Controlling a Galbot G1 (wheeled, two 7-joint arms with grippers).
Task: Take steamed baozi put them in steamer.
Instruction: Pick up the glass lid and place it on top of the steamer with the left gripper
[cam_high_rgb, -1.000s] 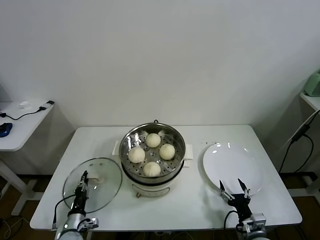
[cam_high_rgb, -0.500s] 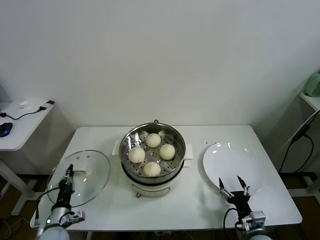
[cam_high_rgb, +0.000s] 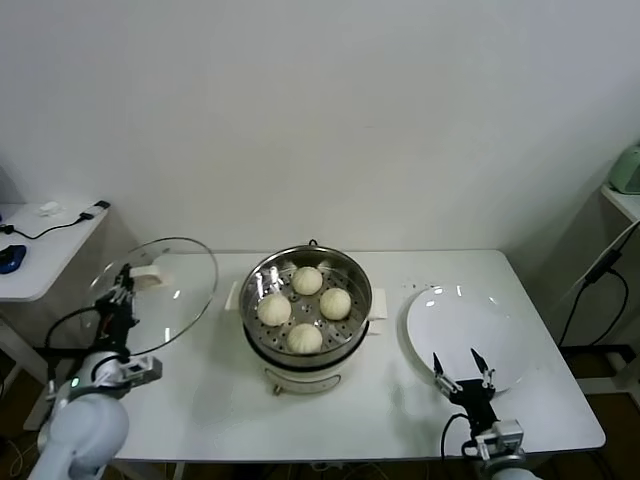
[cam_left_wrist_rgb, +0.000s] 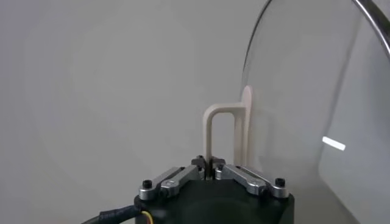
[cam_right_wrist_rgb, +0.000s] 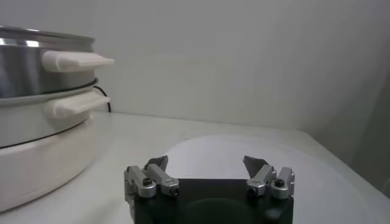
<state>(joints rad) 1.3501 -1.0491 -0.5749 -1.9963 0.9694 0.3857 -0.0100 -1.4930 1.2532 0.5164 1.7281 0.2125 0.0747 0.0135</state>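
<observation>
The left claw (cam_high_rgb: 124, 288) is closed tight on the cream handle (cam_left_wrist_rgb: 224, 135) of the glass lid (cam_high_rgb: 160, 292). It holds the lid up in the air, tilted nearly on its edge, over the left end of the counter (cam_high_rgb: 200, 400) and well apart from the steamer (cam_high_rgb: 306, 312). In the left wrist view the two fingers (cam_left_wrist_rgb: 242, 178) meet on the thin handle bar, and the lid rim curves away beside it.

The right claw (cam_high_rgb: 460, 370) is wide open and holds nothing. It stands low at the near right part of the counter, at the near edge of the white plate (cam_high_rgb: 466, 332). In the right wrist view the plate (cam_right_wrist_rgb: 244, 152) lies flat just before the open fingers (cam_right_wrist_rgb: 159, 176), and the steamer (cam_right_wrist_rgb: 36, 109) with its white side handles is further off.

The steamer stands in the middle of the counter, uncovered. Four baozi (cam_high_rgb: 305, 281) sit on its perforated tray: one at the back, one left (cam_high_rgb: 273, 309), one right (cam_high_rgb: 335, 303) and one at the front (cam_high_rgb: 305, 338). They are close to each other
</observation>
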